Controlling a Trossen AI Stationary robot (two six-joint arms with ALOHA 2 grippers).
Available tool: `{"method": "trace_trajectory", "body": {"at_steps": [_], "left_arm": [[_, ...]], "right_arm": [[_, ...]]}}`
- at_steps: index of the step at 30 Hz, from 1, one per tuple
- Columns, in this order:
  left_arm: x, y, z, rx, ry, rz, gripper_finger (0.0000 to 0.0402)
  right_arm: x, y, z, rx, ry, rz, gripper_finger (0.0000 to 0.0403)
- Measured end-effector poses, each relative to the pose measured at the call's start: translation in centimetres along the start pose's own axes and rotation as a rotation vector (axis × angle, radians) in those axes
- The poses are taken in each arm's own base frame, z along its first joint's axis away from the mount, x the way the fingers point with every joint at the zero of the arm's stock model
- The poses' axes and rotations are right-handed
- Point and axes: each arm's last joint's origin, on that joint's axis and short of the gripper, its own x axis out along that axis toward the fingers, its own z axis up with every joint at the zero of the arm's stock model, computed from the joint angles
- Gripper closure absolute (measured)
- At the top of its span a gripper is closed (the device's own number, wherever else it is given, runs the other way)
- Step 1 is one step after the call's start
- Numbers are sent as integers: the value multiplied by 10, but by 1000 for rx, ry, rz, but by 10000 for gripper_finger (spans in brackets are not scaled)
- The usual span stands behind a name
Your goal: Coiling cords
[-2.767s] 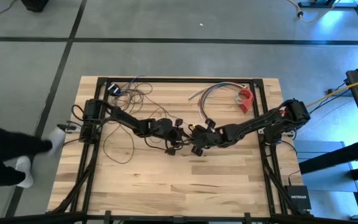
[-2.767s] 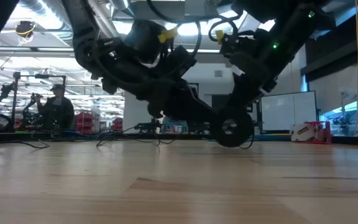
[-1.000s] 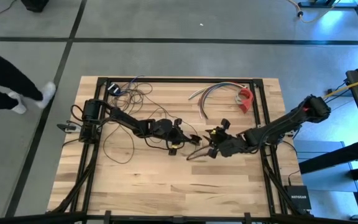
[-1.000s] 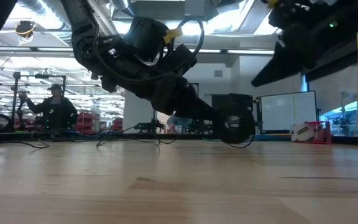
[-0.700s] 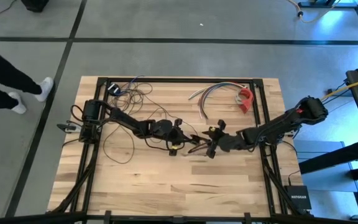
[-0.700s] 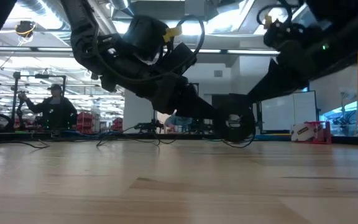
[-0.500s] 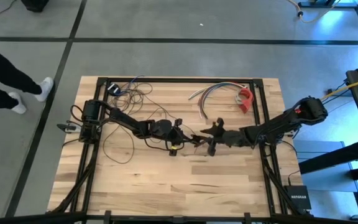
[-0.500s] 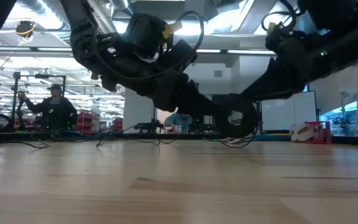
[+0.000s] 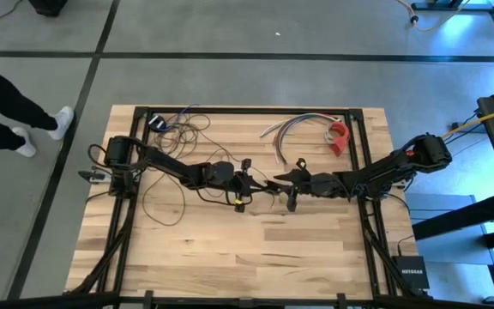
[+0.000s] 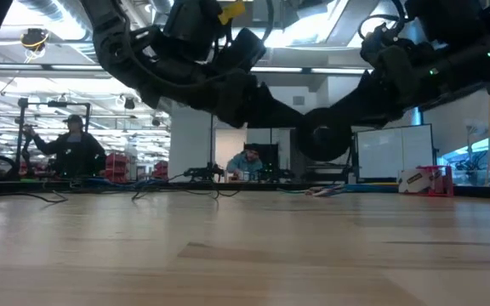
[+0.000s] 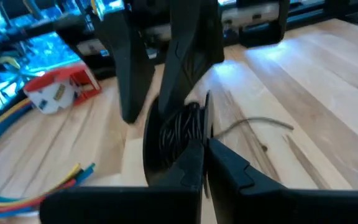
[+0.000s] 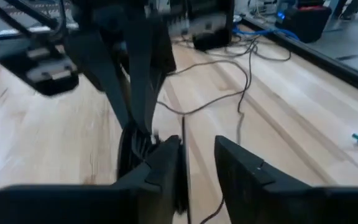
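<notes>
The cords are one thin dark wire. Part of it is wound into a small coil [image 11: 176, 134] that hangs mid-table [image 9: 269, 185], clear of the wood [image 10: 321, 136]. The rest lies in loose loops [image 9: 183, 129] toward the far left corner. My left gripper [image 11: 205, 155] reaches in from the left [image 9: 260, 185], shut on the coil. My right gripper [image 12: 197, 162] comes level from the right [image 9: 279, 184], open. One of its fingers [image 12: 166, 162] stands beside the coil [image 12: 131, 152], and a single strand [image 12: 184, 134] runs through the gap. My left gripper pinches the coil at its near side [image 11: 188, 134] between its two fingertips, coming almost level from the table's left. The coil stands on edge, lifted clear of the table, and a loose strand [image 11: 260, 122] trails off onto the wood. My right gripper: I cannot tell whether its finger touches the coil or the strand.
A bundle of multicoloured wires [image 9: 294, 129] and a red-and-white object [image 9: 340, 137] lie at the far right. A slack loop of cord [image 9: 163, 202] lies on the left half. A person's legs [image 9: 7, 107] show on the floor left of the table; more people sit in the room beyond [image 10: 247, 161].
My left gripper has risen with the coil, which was just above the wood and now hangs well clear. My right gripper has risen a little, turned and levelled out, and now faces the coil.
</notes>
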Motion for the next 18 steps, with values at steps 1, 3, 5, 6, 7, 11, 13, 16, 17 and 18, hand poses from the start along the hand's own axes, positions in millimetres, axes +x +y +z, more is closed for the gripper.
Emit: {"method": "trace_trajectory", "body": {"at_steps": [1,3,5,6,7,11,13,16,17,18], "left_arm": [[-1,0,2,6,-5,2,397],[-3,1,5,11,-11,6,397],[-3,2,9,14,-26,10,397],[-4,2,9,17,-28,10,397],[-4,2,10,19,-30,12,397],[-4,3,10,21,-29,15,397],[-4,3,10,16,-28,16,397],[-4,3,10,3,-29,19,396],[-3,3,10,-6,-27,18,394],[-3,4,12,-14,-23,18,390]], "right_arm": [[0,0,-1,-2,8,6,301],[1,-1,-2,-3,21,13,322],[1,-2,-2,-7,27,9,345],[1,-2,-2,-7,28,7,359],[1,-3,-2,-8,29,7,373],[2,-5,-2,-33,31,-8,391],[2,-6,-2,-54,24,-30,389],[2,-6,1,-98,2,-38,396],[2,-6,1,-114,-6,-43,396],[2,-6,2,-124,-11,-53,395]]}}
